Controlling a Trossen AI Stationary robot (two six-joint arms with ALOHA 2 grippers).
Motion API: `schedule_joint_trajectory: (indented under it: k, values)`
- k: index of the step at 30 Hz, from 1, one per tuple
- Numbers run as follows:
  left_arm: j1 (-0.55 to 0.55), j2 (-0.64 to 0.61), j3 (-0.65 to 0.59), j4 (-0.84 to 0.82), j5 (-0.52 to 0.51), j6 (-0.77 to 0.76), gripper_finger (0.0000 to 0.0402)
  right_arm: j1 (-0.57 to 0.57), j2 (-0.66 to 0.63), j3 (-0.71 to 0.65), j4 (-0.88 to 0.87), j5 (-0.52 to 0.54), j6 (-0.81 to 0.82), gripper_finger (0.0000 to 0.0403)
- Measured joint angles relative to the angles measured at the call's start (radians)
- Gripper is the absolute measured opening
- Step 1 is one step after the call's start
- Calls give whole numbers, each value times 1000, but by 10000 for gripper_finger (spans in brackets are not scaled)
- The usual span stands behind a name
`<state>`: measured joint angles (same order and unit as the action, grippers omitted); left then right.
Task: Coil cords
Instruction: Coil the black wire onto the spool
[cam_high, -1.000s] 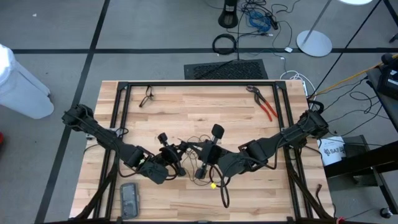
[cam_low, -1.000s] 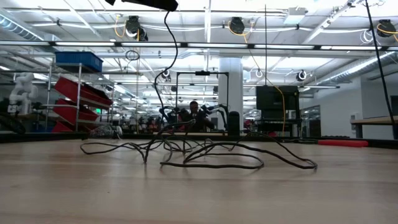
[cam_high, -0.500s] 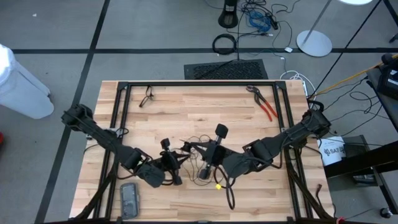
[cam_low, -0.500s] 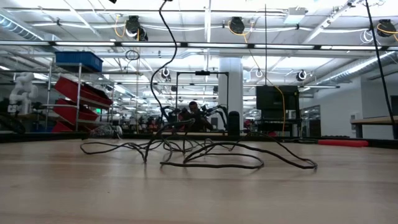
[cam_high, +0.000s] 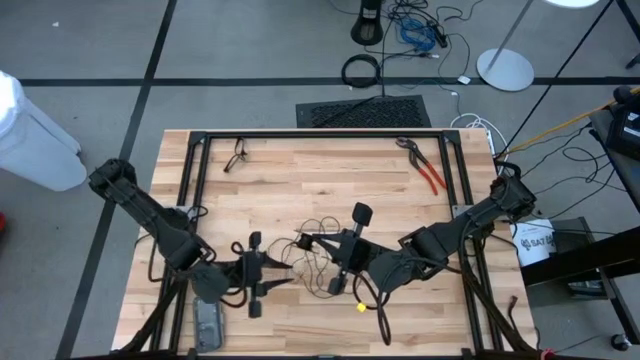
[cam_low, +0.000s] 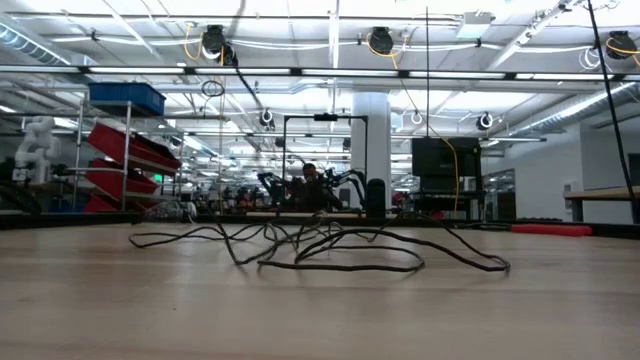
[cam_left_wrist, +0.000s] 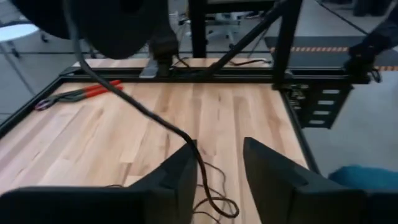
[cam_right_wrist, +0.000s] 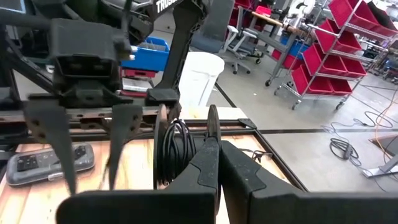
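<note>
The thin black cord (cam_high: 315, 262) lies in loose loops on the wooden table's middle (cam_low: 340, 255). My right gripper (cam_high: 318, 242) hovers over it, shut on a small black spool of the cord (cam_right_wrist: 176, 144). From there one strand (cam_left_wrist: 186, 134) slants down to the table. It passes through the gap of my left gripper (cam_left_wrist: 219, 144), which stands open left of the heap (cam_high: 272, 280). The right wrist view shows the left gripper's two fingers (cam_right_wrist: 53, 140) spread apart. My right gripper (cam_right_wrist: 217, 144) holds the spool, with cord wound on it, at its shut fingertips. The fingers come in about level from the table's right. The spool is clear of the table. My left gripper has the strand running close along one finger (cam_left_wrist: 186, 162); I cannot tell whether they touch.
Red-handled pliers (cam_high: 425, 170) lie at the far right of the table. A flat grey device (cam_high: 207, 320) lies at the near left, close to my left arm. A small yellow piece (cam_high: 360, 307) lies near the front. Black frame rails (cam_high: 320, 134) border the table.
My left gripper has drawn back toward the table's near left, risen and opened. The strand that rose steeply from the heap in the low view still rises there, a little further left. My right gripper has stayed shut.
</note>
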<state>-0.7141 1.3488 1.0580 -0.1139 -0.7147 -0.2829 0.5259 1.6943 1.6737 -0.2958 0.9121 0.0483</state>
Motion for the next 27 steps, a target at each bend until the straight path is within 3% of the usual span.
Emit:
schedule_joint_trajectory:
  k: [7,16,27]
  values:
    - [-45,-13,0,-75,21,-1,170,0,0,0,-2,-1,0,0]
    - [-74,-35,0,-282,93,-128,174,0,0,0,-3,-1,-8,0]
    - [-91,-139,0,-298,115,-211,174,0,0,0,-6,-1,-8,0]
